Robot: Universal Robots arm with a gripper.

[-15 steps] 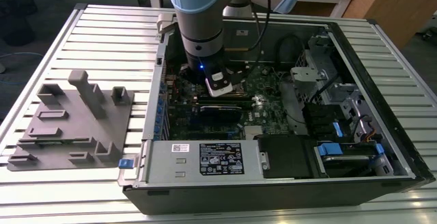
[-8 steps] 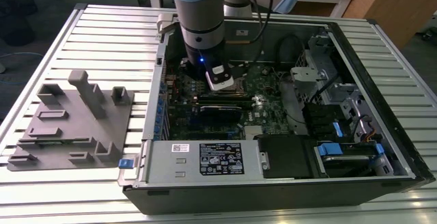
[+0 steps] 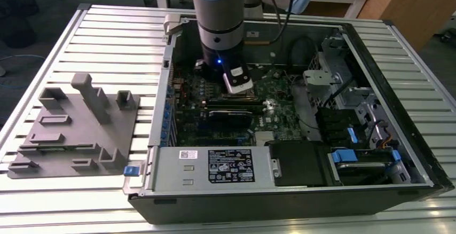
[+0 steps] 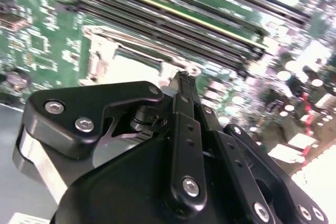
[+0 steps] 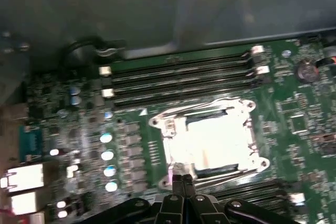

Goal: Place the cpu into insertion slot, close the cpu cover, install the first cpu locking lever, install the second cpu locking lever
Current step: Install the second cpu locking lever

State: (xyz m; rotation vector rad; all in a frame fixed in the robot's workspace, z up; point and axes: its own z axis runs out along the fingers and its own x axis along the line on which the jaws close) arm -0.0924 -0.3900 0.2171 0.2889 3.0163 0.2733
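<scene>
On a slatted metal table point(image 3: 107, 36), the gripper point(image 5: 181, 179), fingers pinched together, hovers beside the cpu cover point(image 5: 210, 140).

Insertion slot point(image 4: 123, 61) partly behind pincer point(image 4: 182, 77), glare-washed.

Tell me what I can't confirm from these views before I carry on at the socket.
- Whether the cpu is fully seated: glare washes out its top in the first wrist view.
- The locking levers' state: too thin and blurred around the cpu cover to tell.
- The insertion slot in the exterior view: the arm stands in front of it.
</scene>
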